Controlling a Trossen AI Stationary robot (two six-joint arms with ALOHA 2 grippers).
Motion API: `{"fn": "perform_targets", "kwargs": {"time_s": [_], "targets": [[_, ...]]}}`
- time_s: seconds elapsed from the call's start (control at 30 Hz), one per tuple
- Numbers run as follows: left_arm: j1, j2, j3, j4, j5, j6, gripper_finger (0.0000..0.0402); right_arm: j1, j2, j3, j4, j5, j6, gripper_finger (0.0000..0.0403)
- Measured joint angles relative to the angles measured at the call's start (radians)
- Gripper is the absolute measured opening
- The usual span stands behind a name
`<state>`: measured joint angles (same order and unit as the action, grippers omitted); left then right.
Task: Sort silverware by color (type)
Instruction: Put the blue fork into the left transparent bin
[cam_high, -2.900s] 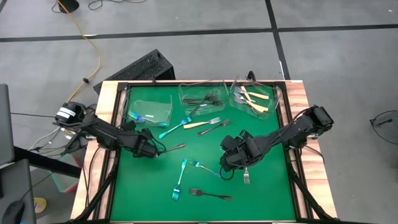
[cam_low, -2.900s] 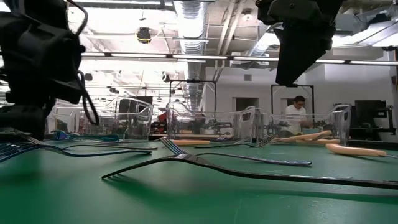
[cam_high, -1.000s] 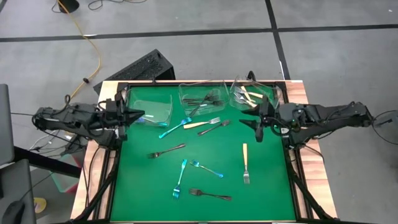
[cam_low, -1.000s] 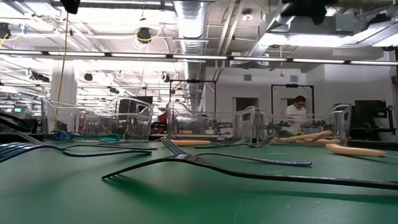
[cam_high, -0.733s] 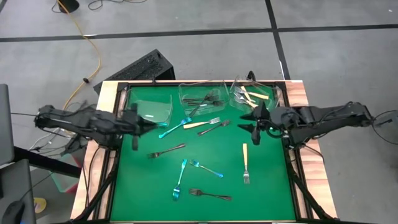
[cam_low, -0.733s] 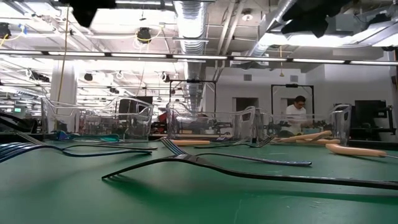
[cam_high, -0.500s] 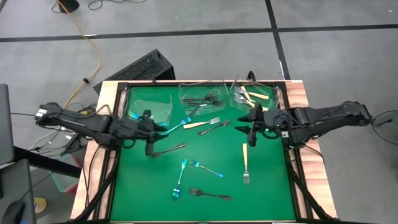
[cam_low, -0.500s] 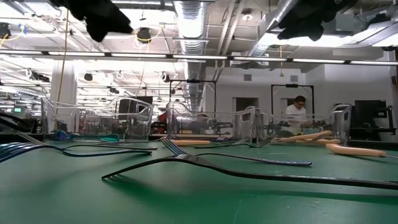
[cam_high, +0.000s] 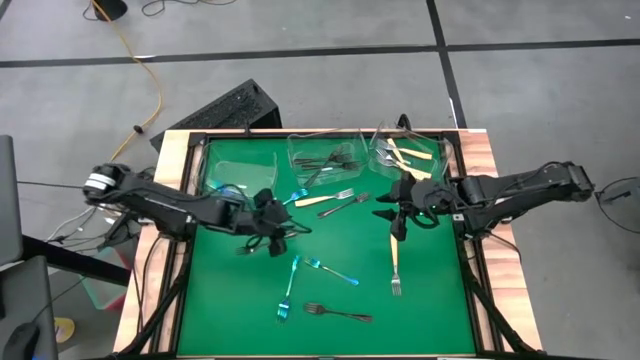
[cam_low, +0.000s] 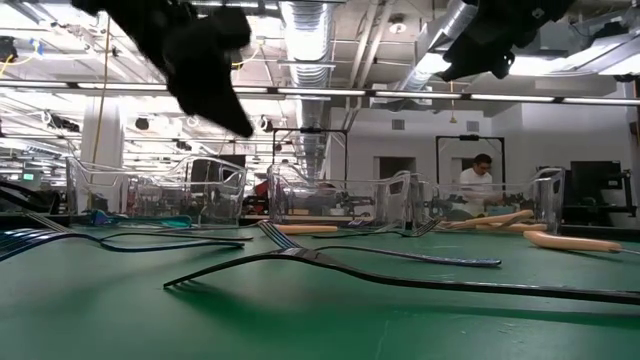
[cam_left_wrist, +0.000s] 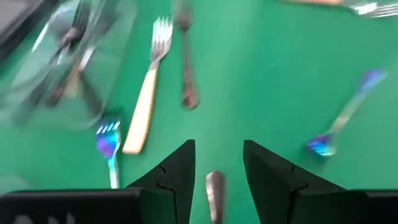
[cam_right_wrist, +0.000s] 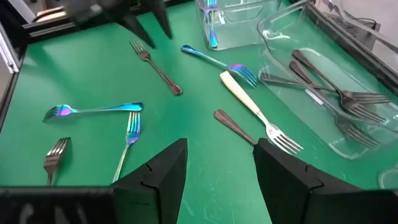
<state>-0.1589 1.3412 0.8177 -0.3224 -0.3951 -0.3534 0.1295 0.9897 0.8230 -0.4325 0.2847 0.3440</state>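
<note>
Left hand (cam_high: 272, 228): fingers (cam_left_wrist: 177, 180) parted with a gap between them, holding nothing, raised well above the green table (cam_high: 430, 310).
Under the left hand: the rounded handle end of a dark fork (cam_left_wrist: 215, 194) lies below the fingertips; they do not touch it.
Ahead of the left hand: a cream-handled fork (cam_left_wrist: 147, 98) and a dark fork (cam_left_wrist: 185, 59) lie side by side, with a blue fork (cam_left_wrist: 109, 149) just beside the cream one.
Right hand (cam_high: 398, 220): fingers (cam_right_wrist: 160, 174) apart, empty, raised above the table.
Below the right hand: a cream-handled fork (cam_high: 395, 262) lies flat, tines pointing away from the tubs.
Between the hands, toward the near edge: two blue forks (cam_high: 300, 275) and one dark fork (cam_high: 335, 313).
Beyond the hands: three clear tubs (cam_high: 325, 155) in a row, holding blue, dark and cream forks in turn.
Far room: a person (cam_low: 480, 185) behind the tubs.
</note>
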Motion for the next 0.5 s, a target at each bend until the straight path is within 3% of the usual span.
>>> {"fn": "perform_targets", "kwargs": {"time_s": [0.23,0.5], "targets": [[0.029,0.134,0.0,-0.045,0.07,-0.079,0.0121,0.01,-0.003,0.0,-0.02,0.0,0.007,0.0205],[0.03,0.127,0.0,-0.046,0.075,-0.1,0.0121,0.014,-0.003,0.0,-0.035,0.0,0.025,0.0205]]}}
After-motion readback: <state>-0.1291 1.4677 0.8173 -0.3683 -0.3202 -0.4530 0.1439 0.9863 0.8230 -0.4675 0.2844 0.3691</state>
